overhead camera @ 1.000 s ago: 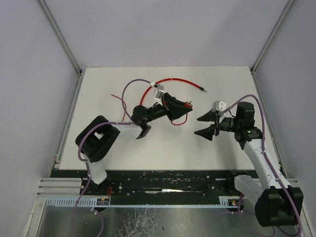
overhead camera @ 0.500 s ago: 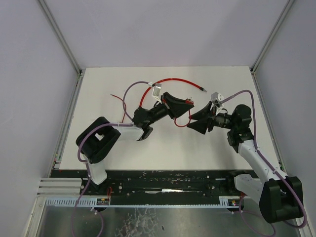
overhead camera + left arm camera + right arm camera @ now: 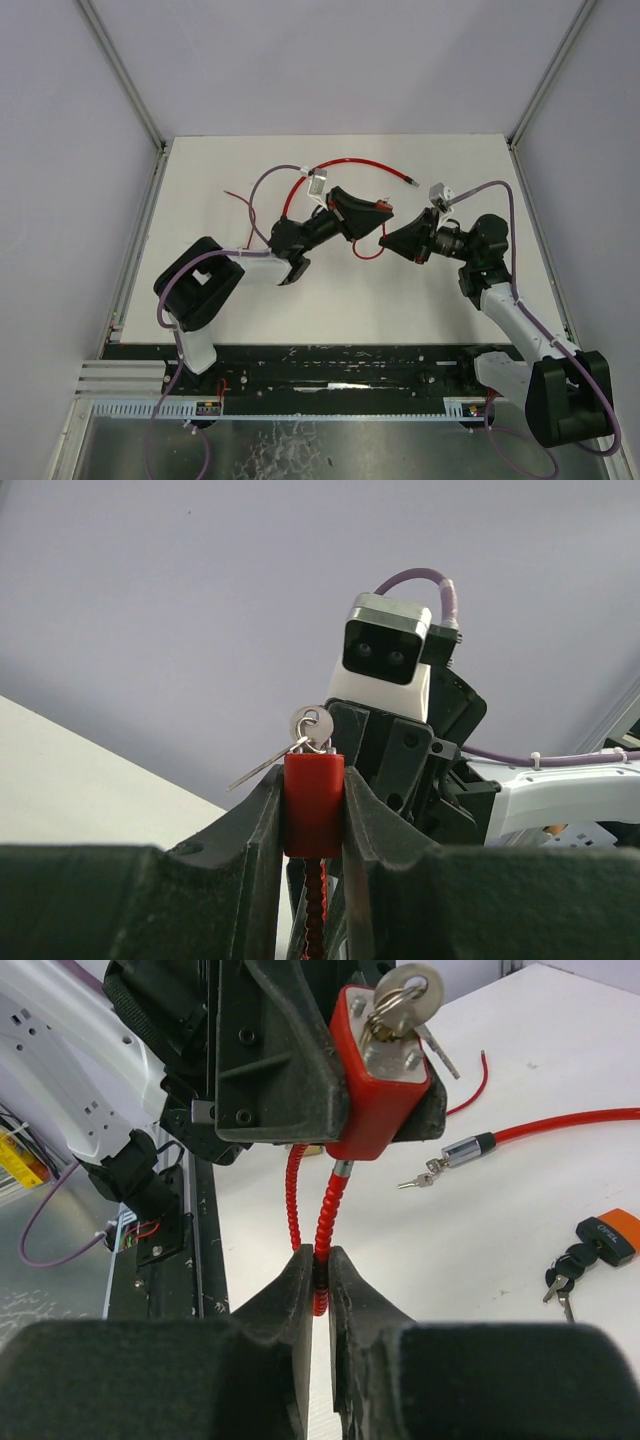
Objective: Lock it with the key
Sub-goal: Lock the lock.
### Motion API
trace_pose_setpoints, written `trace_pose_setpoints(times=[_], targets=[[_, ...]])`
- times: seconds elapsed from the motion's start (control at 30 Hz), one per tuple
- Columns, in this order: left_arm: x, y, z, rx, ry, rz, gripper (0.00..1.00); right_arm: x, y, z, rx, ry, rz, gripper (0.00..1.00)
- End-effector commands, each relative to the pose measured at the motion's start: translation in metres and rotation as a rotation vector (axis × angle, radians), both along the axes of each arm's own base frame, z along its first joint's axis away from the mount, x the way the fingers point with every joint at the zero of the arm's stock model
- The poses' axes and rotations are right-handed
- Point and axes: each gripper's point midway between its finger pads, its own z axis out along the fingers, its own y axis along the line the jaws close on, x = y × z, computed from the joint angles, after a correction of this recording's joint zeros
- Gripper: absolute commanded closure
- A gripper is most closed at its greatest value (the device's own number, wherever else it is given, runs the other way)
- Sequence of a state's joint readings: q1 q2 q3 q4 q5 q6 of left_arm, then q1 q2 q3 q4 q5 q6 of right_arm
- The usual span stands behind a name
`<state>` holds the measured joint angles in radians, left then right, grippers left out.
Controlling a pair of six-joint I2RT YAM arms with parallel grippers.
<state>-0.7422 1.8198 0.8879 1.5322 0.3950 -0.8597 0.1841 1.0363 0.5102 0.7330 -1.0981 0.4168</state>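
Our left gripper [image 3: 313, 785] holds the red lock [image 3: 372, 1090] up over the middle of the worktop [image 3: 400, 305], with the key [image 3: 405, 988] in it. Our right gripper [image 3: 318, 1265] pinches the red cable [image 3: 330, 1210] just below. We think the key is not turned yet.

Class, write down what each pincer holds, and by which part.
Left pincer: the red rectangular lock body, clamped by its two side faces. Right pincer: the red ribbed cable, pinched close to that lock body.
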Motion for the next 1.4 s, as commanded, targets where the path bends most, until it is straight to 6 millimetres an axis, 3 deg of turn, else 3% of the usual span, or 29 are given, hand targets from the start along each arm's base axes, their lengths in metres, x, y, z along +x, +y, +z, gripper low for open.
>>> trace_pose_setpoints(times=[0.0, 0.1, 0.4, 0.5, 0.6, 0.7, 0.83, 0.93, 1.0, 1.2, 1.37], targets=[[-0.017, 0.008, 0.033, -0.071, -0.122, 0.005, 1.00, -0.003, 0.006, 0.015, 0.033, -0.036, 0.019, 0.91], [-0.019, 0.004, 0.030, -0.059, -0.138, 0.000, 1.00, 0.000, 0.006, 0.019, 0.060, -0.013, 0.009, 1.00], [-0.021, -0.005, 0.012, 0.027, -0.290, 0.031, 1.00, 0.003, 0.006, 0.016, 0.048, -0.032, -0.009, 0.98], [-0.024, -0.002, 0.003, 0.095, -0.445, 0.081, 1.00, 0.006, 0.002, -0.003, -0.087, -0.097, 0.003, 0.67], [-0.022, 0.010, -0.001, 0.166, -0.589, 0.151, 1.00, 0.002, -0.011, -0.022, -0.287, -0.209, 0.022, 0.45], [-0.011, 0.024, -0.010, 0.276, -0.702, 0.231, 1.00, 0.001, -0.029, -0.024, -0.416, -0.308, 0.022, 0.36], [-0.002, 0.029, -0.042, 0.468, -0.856, 0.288, 1.00, -0.001, -0.050, -0.004, -0.406, -0.306, -0.017, 0.34], [-0.004, 0.029, -0.059, 0.527, -0.930, 0.287, 1.00, -0.013, -0.043, 0.010, -0.278, -0.219, 0.043, 0.34], [-0.012, 0.024, -0.070, 0.549, -1.002, 0.266, 1.00, -0.011, -0.036, 0.020, -0.190, -0.146, 0.074, 0.34], [-0.027, 0.004, -0.099, 0.695, -1.192, 0.240, 1.00, -0.001, -0.033, 0.015, -0.117, 0.047, 0.050, 0.38], [-0.030, 0.000, -0.104, 0.709, -1.214, 0.229, 1.00, 0.007, -0.034, 0.006, -0.117, 0.112, 0.011, 0.50]])
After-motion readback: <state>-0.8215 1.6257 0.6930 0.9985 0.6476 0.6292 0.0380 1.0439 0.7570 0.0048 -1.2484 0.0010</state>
